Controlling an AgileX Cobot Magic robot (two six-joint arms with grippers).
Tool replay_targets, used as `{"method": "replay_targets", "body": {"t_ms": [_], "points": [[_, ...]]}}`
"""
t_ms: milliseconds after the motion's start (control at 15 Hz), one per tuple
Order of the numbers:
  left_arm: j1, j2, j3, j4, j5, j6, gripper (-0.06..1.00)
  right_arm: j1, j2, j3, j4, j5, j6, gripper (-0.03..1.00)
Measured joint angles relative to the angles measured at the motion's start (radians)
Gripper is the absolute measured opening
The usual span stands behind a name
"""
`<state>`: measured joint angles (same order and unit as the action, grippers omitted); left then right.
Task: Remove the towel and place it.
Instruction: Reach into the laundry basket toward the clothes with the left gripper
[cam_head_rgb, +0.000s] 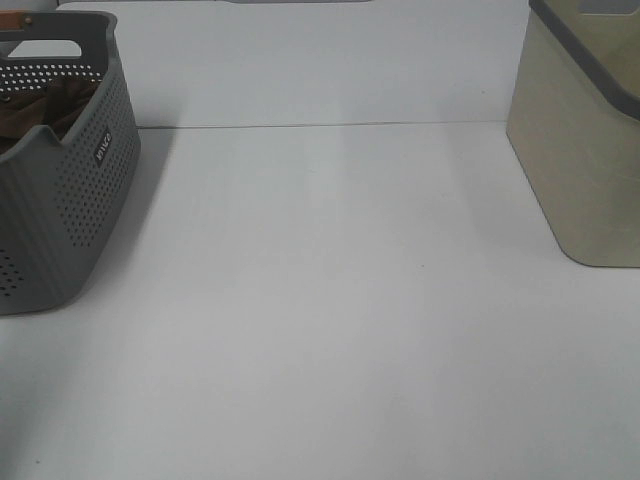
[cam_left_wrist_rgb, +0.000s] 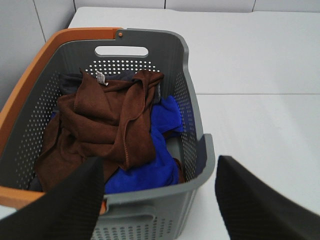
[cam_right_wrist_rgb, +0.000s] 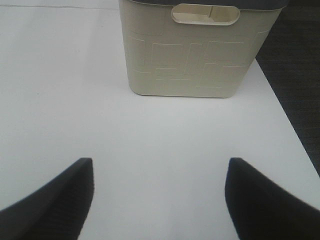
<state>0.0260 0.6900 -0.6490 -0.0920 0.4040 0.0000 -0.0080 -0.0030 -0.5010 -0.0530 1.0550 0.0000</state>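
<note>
Spread wide and empty, my left pincer (cam_left_wrist_rgb: 159, 160) hangs over the near rim of the grey basket (cam_left_wrist_rgb: 150, 194), lined up for the brown towel (cam_left_wrist_rgb: 107, 120) heaped inside it, while my right pincer (cam_right_wrist_rgb: 159, 167) gapes empty too.

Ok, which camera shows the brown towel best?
The left wrist view: the towel lies crumpled atop blue cloth in the grey basket. The exterior high view catches only a sliver of towel over the rim; the right wrist view shows none.

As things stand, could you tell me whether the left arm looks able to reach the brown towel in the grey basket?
Probably yes: the left gripper, open, faces the open-topped grey basket, and the brown towel lies uppermost, over a blue cloth.
</note>
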Motion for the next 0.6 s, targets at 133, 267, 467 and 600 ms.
{"method": "replay_targets", "body": {"t_ms": [133,267,467,600], "points": [[0.000,0.218,-0.138,0.001,-0.005,0.000,0.62,0.000,0.000,0.000,0.000,0.000,0.000,0.70],[0.000,0.425,-0.288,0.001,0.027,-0.048,0.62,0.000,0.000,0.000,0.000,0.000,0.000,0.70],[0.000,0.685,-0.532,0.002,0.135,-0.102,0.62,0.000,0.000,0.000,0.000,0.000,0.000,0.70],[0.005,0.846,-0.723,0.008,0.245,-0.107,0.62,0.000,0.000,0.000,0.000,0.000,0.000,0.70]]}}
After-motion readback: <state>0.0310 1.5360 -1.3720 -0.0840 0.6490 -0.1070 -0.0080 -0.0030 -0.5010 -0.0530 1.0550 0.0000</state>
